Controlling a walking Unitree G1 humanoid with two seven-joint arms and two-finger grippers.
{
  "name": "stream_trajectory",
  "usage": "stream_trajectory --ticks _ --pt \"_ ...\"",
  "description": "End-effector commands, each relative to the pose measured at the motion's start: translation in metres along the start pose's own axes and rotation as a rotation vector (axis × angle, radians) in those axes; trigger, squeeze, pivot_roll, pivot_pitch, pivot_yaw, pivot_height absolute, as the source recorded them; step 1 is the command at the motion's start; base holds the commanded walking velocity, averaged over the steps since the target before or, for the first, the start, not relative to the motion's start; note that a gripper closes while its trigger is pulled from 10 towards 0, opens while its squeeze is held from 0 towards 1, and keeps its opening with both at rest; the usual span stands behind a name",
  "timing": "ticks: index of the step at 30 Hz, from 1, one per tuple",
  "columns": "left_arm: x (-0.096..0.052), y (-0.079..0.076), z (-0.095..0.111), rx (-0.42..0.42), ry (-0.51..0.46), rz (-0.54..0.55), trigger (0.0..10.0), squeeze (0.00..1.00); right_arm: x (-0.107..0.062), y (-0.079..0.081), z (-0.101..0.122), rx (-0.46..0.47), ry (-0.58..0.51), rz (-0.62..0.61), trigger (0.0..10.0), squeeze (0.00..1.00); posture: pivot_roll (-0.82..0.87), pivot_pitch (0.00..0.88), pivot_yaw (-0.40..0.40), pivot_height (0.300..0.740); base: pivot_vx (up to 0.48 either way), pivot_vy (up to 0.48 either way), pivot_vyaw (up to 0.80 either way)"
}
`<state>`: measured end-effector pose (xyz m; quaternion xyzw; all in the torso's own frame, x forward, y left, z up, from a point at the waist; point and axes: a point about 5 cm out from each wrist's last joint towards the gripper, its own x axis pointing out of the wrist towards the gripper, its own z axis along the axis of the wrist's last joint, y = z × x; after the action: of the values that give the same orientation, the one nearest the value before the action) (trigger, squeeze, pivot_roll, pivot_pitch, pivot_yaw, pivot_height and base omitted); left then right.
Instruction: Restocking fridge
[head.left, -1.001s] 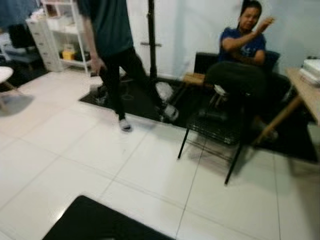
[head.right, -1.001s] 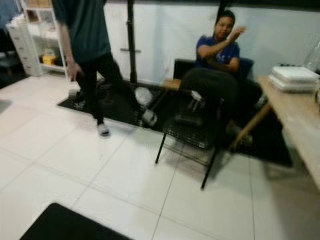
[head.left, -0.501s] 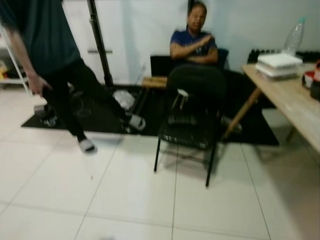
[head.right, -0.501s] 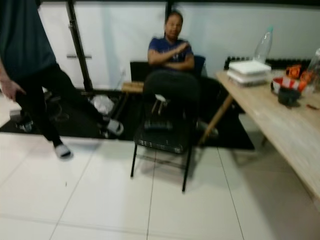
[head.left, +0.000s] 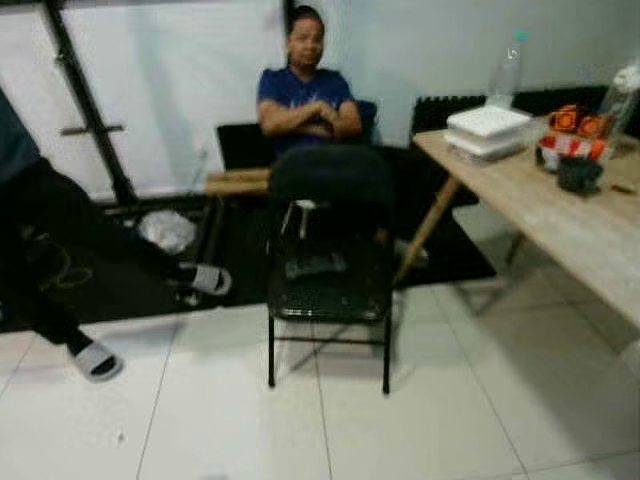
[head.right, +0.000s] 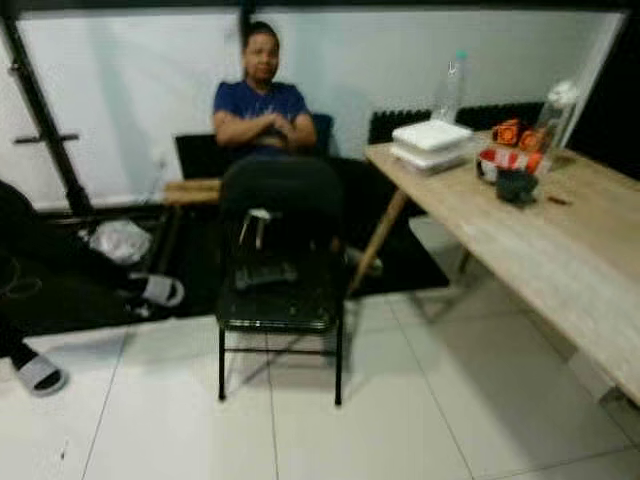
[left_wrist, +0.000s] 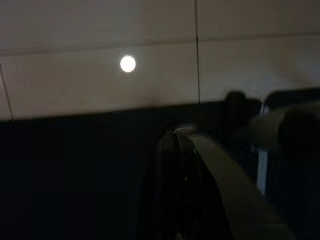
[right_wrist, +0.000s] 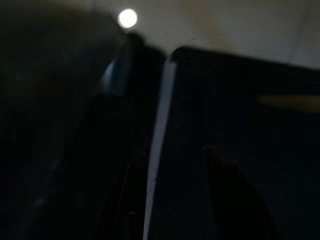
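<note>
Left eye view: a black folding chair (head.left: 328, 250) stands on white floor tiles (head.left: 450, 400). Behind it a person (head.left: 303, 95) sits with arms crossed. Another person's leg and slipper (head.left: 95, 358) show at the left edge. On the right a wooden worktop (head.left: 560, 215) carries white boxes (head.left: 487, 128), a clear bottle (head.left: 507, 70), a dark cup (head.left: 578, 174) and orange packets (head.left: 568, 120).

Right eye view: the same scene, the worktop nearer.

Left wrist view: dark; the left claw (left_wrist: 182, 190) hangs above tiles, fingers seemingly together.

Right wrist view: very dark; the right claw (right_wrist: 170, 200) has its fingers apart, holding nothing.

The bottle likely handles light, smooth and slightly slippery; gripping its body mid-height seems safest.
</note>
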<state>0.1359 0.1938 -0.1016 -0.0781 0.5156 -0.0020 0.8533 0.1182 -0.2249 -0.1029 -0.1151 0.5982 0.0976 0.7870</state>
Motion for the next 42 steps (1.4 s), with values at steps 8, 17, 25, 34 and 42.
stream_trajectory --ticks 8,17,25,34,42 --pt "-0.0024 0.0037 -0.0122 -0.032 0.028 0.027 10.0 0.00 0.0012 0.0050 0.0020 0.002 -0.005 0.008 10.0 0.00 -0.10 0.000 0.028 0.740 0.069 0.000 -0.76" --pt "-0.0025 0.0038 -0.0121 -0.030 0.028 0.028 10.0 0.00 0.0012 0.0051 0.0020 0.004 -0.006 0.009 10.0 0.00 -0.10 0.000 0.028 0.740 0.000 0.000 -0.76" --pt "-0.0024 0.0036 -0.0122 -0.027 0.027 0.027 10.0 0.00 0.0011 0.0049 0.0018 0.005 -0.007 0.009 10.0 0.00 -0.10 0.000 0.028 0.740 0.000 0.000 -0.76" --pt "-0.0024 0.0034 -0.0125 -0.026 0.028 0.028 10.0 0.00 0.0011 0.0047 0.0015 0.003 -0.006 0.008 10.0 0.00 -0.10 0.000 0.027 0.740 0.000 0.000 -0.76" --pt "-0.0024 0.0032 -0.0127 -0.023 0.029 0.028 10.0 0.00 0.0010 0.0044 0.0019 0.008 -0.016 0.002 10.0 0.00 -0.10 0.000 0.026 0.740 0.000 0.000 -0.57"
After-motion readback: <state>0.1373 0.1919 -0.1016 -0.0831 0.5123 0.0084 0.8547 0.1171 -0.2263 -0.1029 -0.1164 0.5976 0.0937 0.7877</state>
